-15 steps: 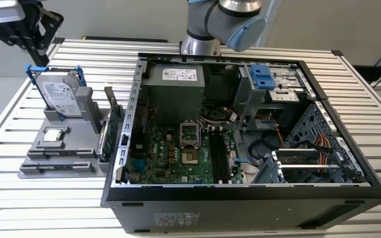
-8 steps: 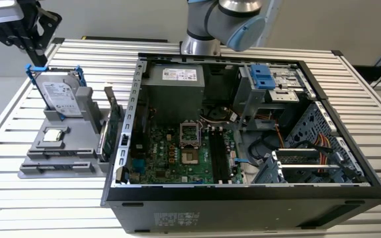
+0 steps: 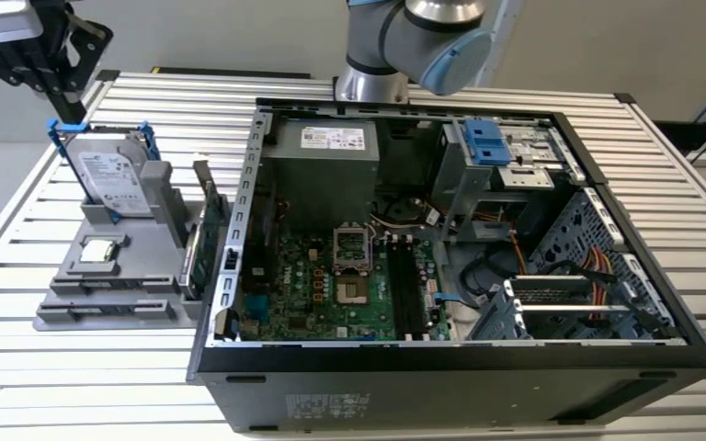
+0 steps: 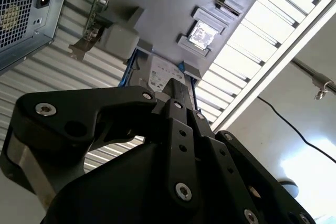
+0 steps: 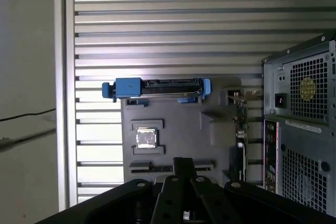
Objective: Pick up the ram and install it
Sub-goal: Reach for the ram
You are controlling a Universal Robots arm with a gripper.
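Note:
My gripper (image 3: pixel 69 101) hangs high at the exterior view's far left, above the back end of a grey parts holder (image 3: pixel 120 308). Its black fingers look pressed together with nothing between them in both wrist views (image 4: pixel 176 86) (image 5: pixel 184 162). The ram (image 3: pixel 194 257), a slim dark stick, sits in the long low slots across the holder's front. In the first wrist view the ram (image 5: pixel 242 129) is a thin dark strip in the holder. The gripper is well clear of it. Black memory slots (image 3: pixel 403 289) lie on the green motherboard inside the open case.
The holder also carries a silver hard drive in a blue frame (image 3: pixel 114 179) and a small square processor chip (image 3: pixel 102 250). The slatted metal table (image 3: pixel 59 386) has its edge close to the holder. The arm's base (image 3: pixel 371 55) stands behind the case.

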